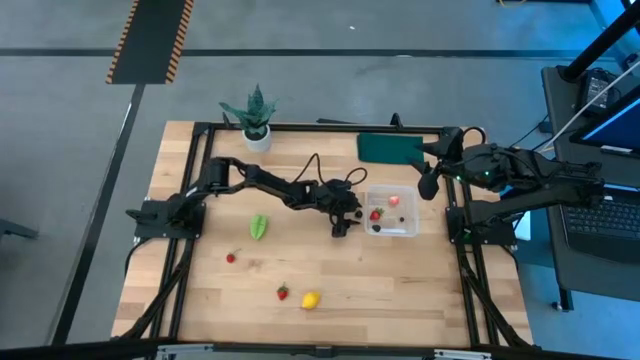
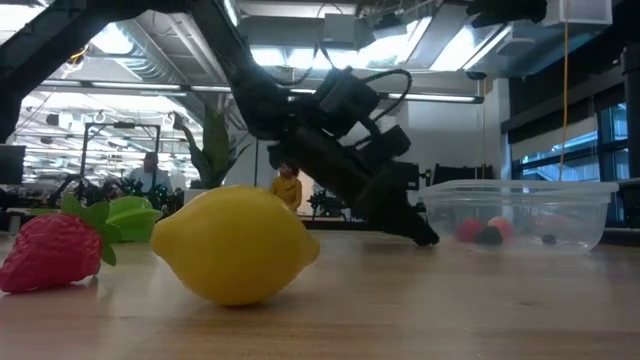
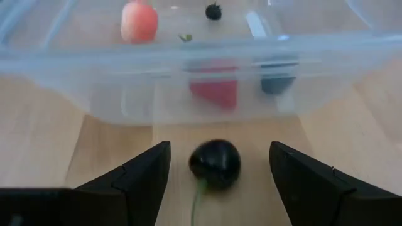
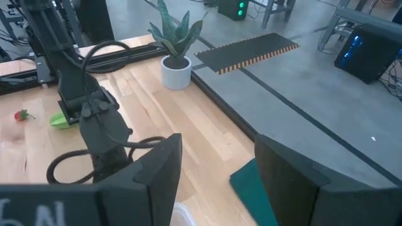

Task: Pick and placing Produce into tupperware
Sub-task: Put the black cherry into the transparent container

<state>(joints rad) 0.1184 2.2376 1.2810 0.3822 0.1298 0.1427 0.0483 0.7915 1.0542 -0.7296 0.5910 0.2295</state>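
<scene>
From above, the clear tupperware (image 1: 392,211) sat right of the table's centre and already held a pink fruit (image 1: 394,199), a red berry (image 1: 376,214) and something dark. Left outside on the wood were the green leafy piece (image 1: 258,227), two small red berries (image 1: 231,257) (image 1: 283,292) and the yellow lemon (image 1: 311,299), so roughly half the produce seemed sorted. The left gripper (image 1: 343,222) reached down just beside the box's near-left wall, while the right gripper (image 1: 430,180) hung raised by the box's far-right corner, over the dark green mat (image 1: 388,148).

At table height, the lemon (image 2: 235,243) and a strawberry (image 2: 55,252) filled the foreground; the left arm slanted down to the table next to the tupperware (image 2: 520,212).

The left wrist view showed its fingers (image 3: 143,172) spread apart, straddling a dark cherry (image 3: 215,164) lying on the wood just outside the box wall, neither finger touching it, nothing yet grasped.

The right wrist view showed the right gripper's fingers (image 4: 157,169) parted and empty above the table.
</scene>
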